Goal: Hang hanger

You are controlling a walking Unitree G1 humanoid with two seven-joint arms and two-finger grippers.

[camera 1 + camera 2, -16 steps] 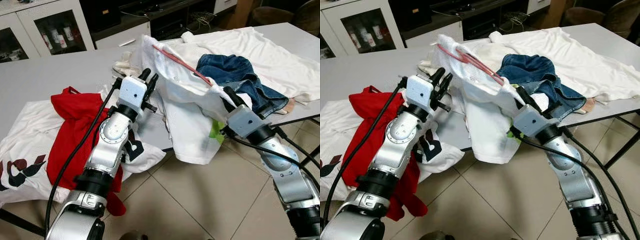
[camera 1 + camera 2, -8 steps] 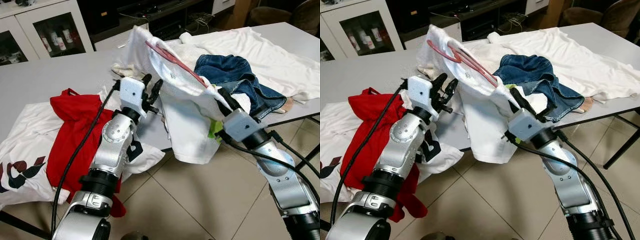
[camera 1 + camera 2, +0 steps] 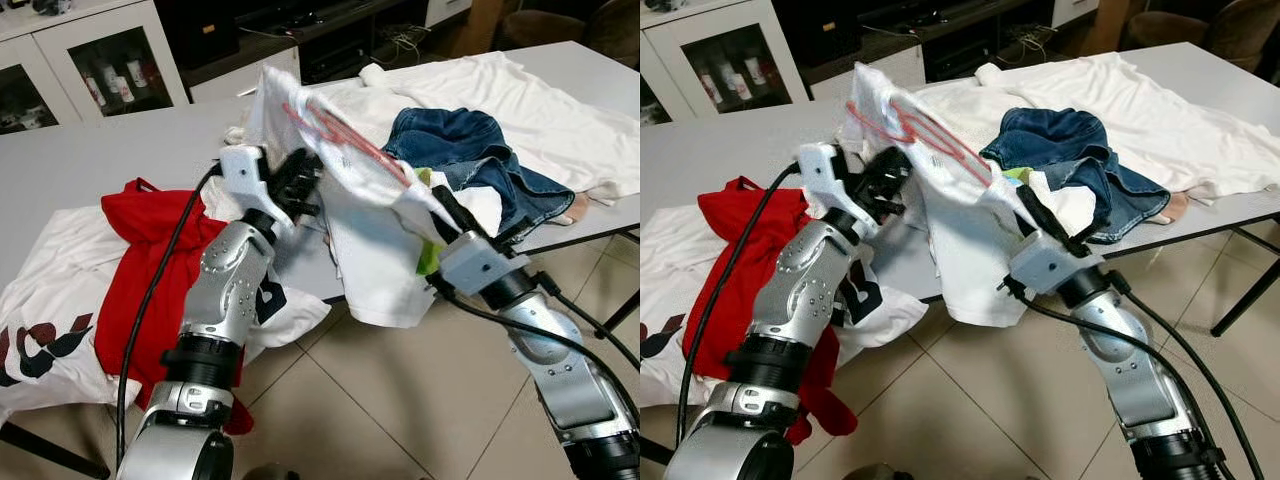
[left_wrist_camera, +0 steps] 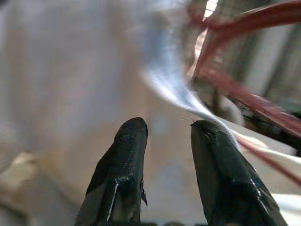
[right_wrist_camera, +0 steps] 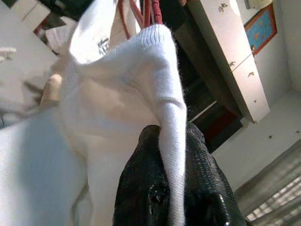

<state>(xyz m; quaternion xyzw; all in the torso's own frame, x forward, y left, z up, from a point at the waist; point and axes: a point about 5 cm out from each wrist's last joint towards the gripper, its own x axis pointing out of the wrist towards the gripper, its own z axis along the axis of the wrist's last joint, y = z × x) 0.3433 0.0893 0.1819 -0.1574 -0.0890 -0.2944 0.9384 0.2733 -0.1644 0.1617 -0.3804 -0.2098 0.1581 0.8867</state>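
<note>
A red wire hanger [image 3: 338, 133] sits inside a white shirt [image 3: 375, 255], which is lifted off the grey table [image 3: 90, 150] and hangs over its front edge. My right gripper [image 3: 441, 205] is shut on the shirt's ribbed collar [image 5: 164, 99], holding shirt and hanger tilted up to the left. The hanger's red wires [image 5: 143, 12] run past the collar in the right wrist view. My left gripper [image 3: 297, 178] is open right beside the raised end of the shirt. Its fingers [image 4: 127, 155] stand apart, close to the cloth, with the hanger [image 4: 244, 99] just beyond.
Blue jeans [image 3: 475, 150] lie on another white shirt [image 3: 530, 100] behind the right arm. A red garment [image 3: 160, 250] and a white printed shirt [image 3: 45, 320] hang over the table's left front edge. A glass-door cabinet [image 3: 100, 60] stands behind; tiled floor [image 3: 380, 400] lies below.
The right gripper has held the shirt and hanger almost in place. The left gripper has turned beside the raised end of the shirt.
</note>
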